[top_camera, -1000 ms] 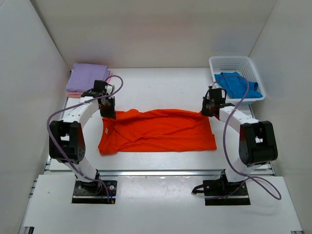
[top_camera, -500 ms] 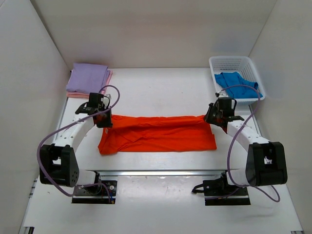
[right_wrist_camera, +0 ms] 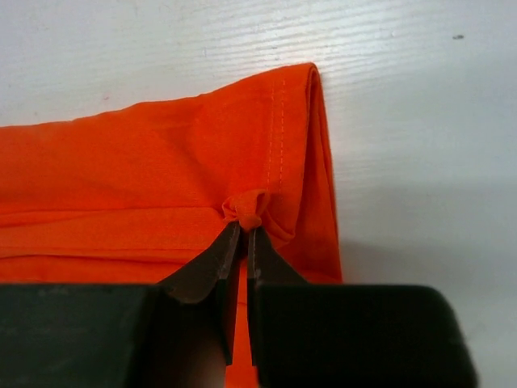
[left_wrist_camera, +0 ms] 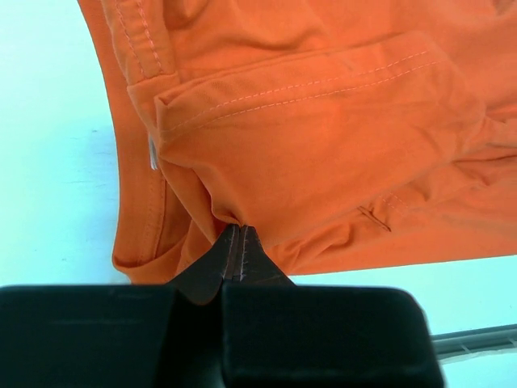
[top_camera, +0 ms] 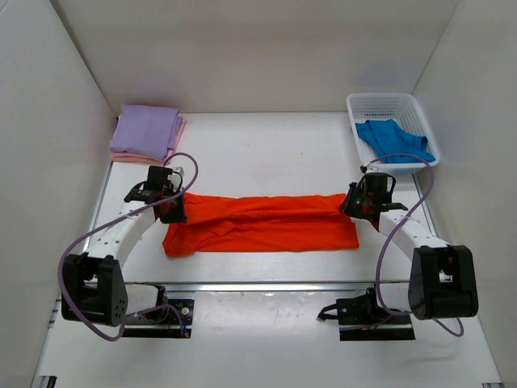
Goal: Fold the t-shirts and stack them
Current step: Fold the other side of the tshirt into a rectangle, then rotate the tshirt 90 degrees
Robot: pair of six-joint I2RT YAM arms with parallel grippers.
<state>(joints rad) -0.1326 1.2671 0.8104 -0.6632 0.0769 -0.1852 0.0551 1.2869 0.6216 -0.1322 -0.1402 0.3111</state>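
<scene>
The bright orange t-shirt lies across the middle of the table, its far long edge lifted and carried over toward the near edge. My left gripper is shut on a pinch of its cloth at the left, collar end; the left wrist view shows the gripper pinching orange fabric. My right gripper is shut on a bunched fold at the right hem end, seen as the gripper biting the orange cloth. A folded lavender t-shirt rests on a pink one at the far left. A blue t-shirt lies in the basket.
The white mesh basket stands at the far right corner. White walls close in the table on the left, right and back. The arm bases sit on the near edge strip.
Both grippers have pulled the orange shirt's far edge toward the near side, so the shirt now looks narrower front to back. Both arms have drawn back and lowered.
</scene>
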